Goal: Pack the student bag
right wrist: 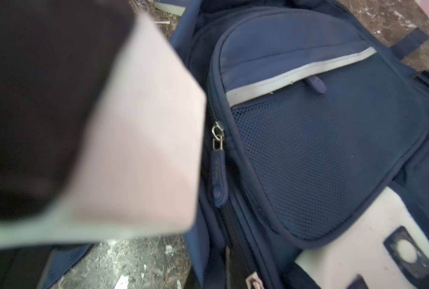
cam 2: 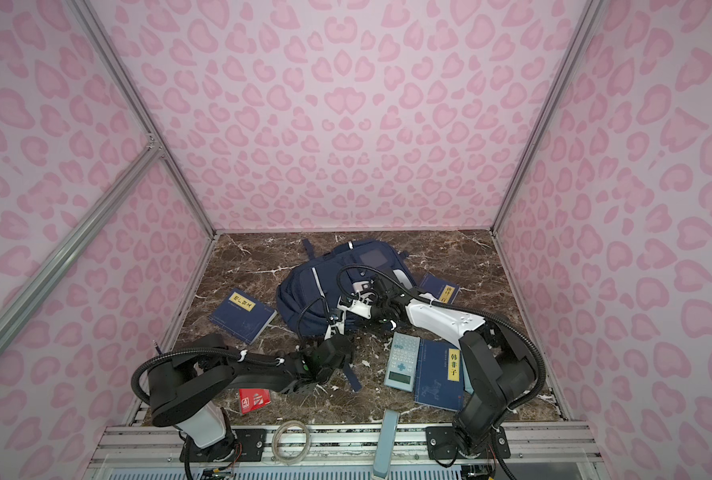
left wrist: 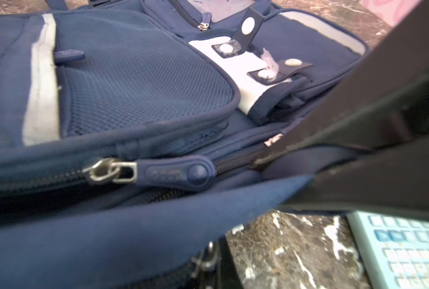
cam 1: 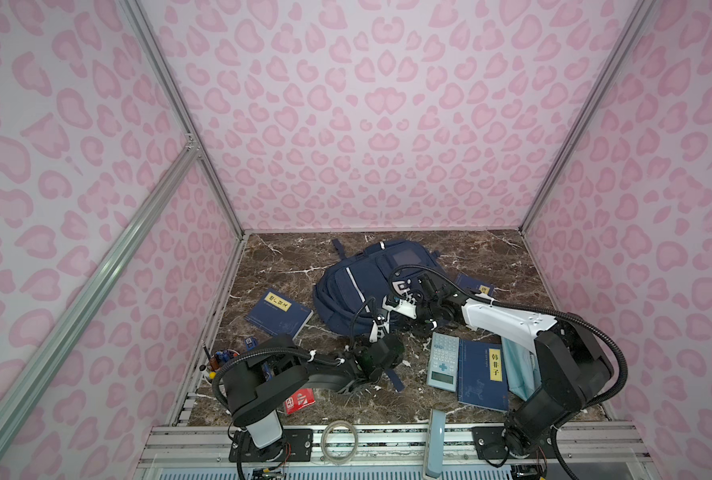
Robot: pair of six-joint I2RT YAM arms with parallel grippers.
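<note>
Both pairs of jaws are seen pressed shut, tip near tip, at the near edge of the large navy-blue fabric student bag [cam 1: 346,282], which lies flat beneath and beyond them. At the left gripper [cam 1: 377,326], a dark finger [left wrist: 346,105] is laid against the bag's zip line, just beside the navy rubber zip pull [left wrist: 175,172]; whether fabric is pinched cannot be told. What the right gripper [cam 1: 389,304] touches cannot be told.
</note>
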